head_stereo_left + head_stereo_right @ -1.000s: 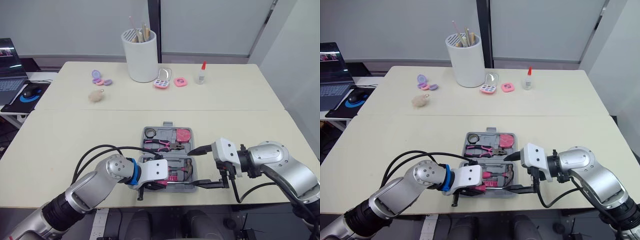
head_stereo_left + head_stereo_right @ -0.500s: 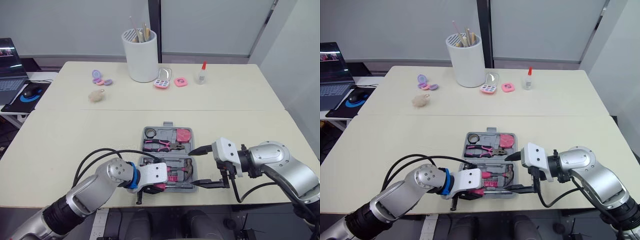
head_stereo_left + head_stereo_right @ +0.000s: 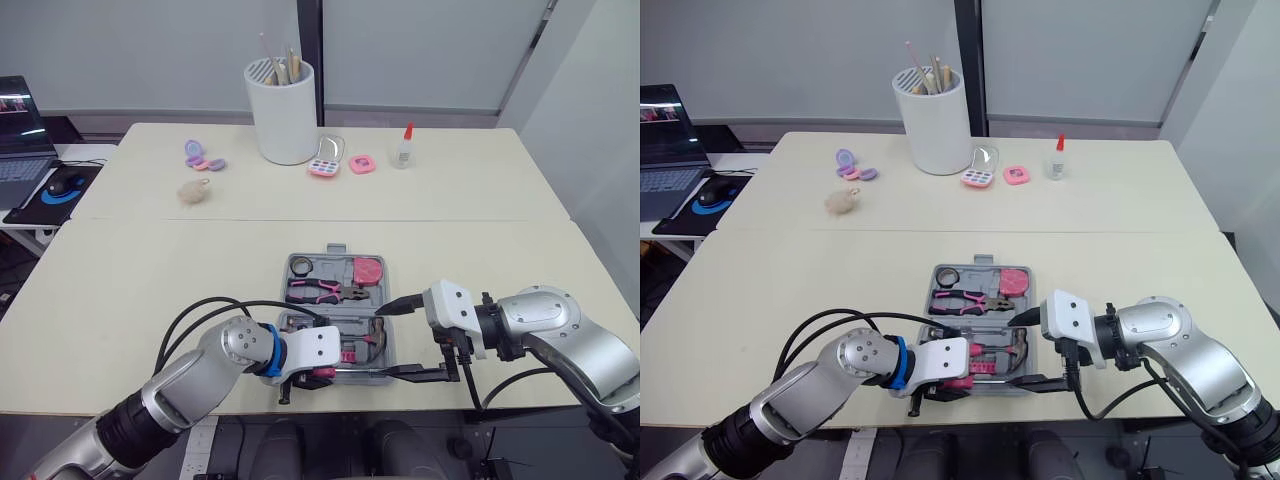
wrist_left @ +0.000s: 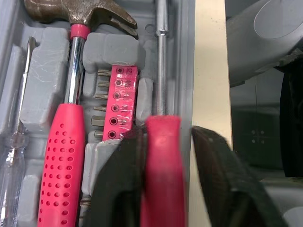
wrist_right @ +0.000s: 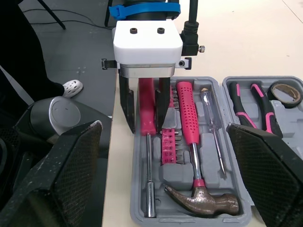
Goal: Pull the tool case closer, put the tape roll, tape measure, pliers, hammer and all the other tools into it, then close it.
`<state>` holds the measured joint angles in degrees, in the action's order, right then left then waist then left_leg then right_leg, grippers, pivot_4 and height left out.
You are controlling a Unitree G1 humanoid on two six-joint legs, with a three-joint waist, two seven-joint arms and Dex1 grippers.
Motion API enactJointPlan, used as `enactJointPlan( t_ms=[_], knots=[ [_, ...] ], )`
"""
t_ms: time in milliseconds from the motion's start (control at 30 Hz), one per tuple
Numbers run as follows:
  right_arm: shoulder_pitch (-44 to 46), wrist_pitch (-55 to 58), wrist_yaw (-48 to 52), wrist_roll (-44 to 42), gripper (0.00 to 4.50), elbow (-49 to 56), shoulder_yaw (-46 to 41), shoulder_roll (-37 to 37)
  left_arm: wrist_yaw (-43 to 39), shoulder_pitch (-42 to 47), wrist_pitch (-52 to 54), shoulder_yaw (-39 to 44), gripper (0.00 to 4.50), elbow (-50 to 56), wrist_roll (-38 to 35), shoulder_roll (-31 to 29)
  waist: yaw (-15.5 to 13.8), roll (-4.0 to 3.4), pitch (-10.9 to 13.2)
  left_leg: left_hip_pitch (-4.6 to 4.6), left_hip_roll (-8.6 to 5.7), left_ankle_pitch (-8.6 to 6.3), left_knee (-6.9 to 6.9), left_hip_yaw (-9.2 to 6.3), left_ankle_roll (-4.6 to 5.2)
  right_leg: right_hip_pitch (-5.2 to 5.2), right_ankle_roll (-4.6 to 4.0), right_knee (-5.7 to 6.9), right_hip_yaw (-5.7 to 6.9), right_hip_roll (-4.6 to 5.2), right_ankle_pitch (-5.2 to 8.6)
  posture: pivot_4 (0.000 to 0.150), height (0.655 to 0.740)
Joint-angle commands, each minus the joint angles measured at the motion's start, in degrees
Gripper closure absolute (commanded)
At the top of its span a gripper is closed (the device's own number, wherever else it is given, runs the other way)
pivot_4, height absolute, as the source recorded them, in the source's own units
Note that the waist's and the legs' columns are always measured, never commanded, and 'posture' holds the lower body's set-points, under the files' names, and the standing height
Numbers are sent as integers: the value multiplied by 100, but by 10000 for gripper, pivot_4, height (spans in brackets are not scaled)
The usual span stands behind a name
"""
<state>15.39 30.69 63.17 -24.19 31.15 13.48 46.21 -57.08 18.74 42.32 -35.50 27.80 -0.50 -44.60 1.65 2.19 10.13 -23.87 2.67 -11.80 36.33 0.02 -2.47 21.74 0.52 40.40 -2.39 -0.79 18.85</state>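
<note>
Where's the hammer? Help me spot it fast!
On the cream table, look in the open grey plastic tool case, in the half nearest the robot. The hammer has a dotted pink grip and, unlike its neighbours, a brown claw head.

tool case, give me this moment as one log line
tool case open | left hand at pink screwdriver handle in case | right hand open at case's right end | hammer, pliers, tape roll, tape measure inside | closing pending
</note>
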Motion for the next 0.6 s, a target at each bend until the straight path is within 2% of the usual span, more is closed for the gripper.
enactJointPlan(
  t_ms=[33,133,333,367,433,467,600],
  knots=[
    [58,-29,-38,-94,0,140,-146,-19,-92,15,-37,122,18944,228,-83,-15,0,0,0,0,0,0,0,1,0,0,0,0,0,0,0,1500,7400],
    [72,-42,-57,-80,0,126,-128,-39,-200,37,-139,254,18944,380,-158,-157,1,0,0,0,0,0,0,0,0,0,0,0,0,0,0,1500,7400],
    [111,-104,-88,-30,0,46,-95,-96,-148,-227,-657,1320,18944,244,-767,-67,6,0,0,1,2,0,0,-2,0,0,0,0,2,0,0,1500,7400],
    [124,-121,-87,-9,0,21,-83,-111,-144,-331,-806,1471,22576,172,-858,-38,16,0,0,1,2,0,0,0,0,0,-1,0,0,0,0,1500,7400],
    [147,-142,-82,22,0,-17,-71,-140,-260,-583,-1135,1675,26742,59,-1010,-64,16,-1,0,2,3,0,0,3,0,0,-3,0,-2,7,-2,1500,7400],
    [157,-152,-75,32,0,-37,-68,-148,-303,-652,-1228,1715,30908,19,-1031,-84,9,-1,0,2,5,0,0,0,0,1,-6,0,0,9,-3,1500,7400],
    [166,-194,-59,56,0,-81,-83,-141,-411,-973,-1724,1750,41624,-239,-978,-163,1,-1,0,2,3,0,0,0,0,0,-6,0,1,9,-4,1500,7400]
  ],
)
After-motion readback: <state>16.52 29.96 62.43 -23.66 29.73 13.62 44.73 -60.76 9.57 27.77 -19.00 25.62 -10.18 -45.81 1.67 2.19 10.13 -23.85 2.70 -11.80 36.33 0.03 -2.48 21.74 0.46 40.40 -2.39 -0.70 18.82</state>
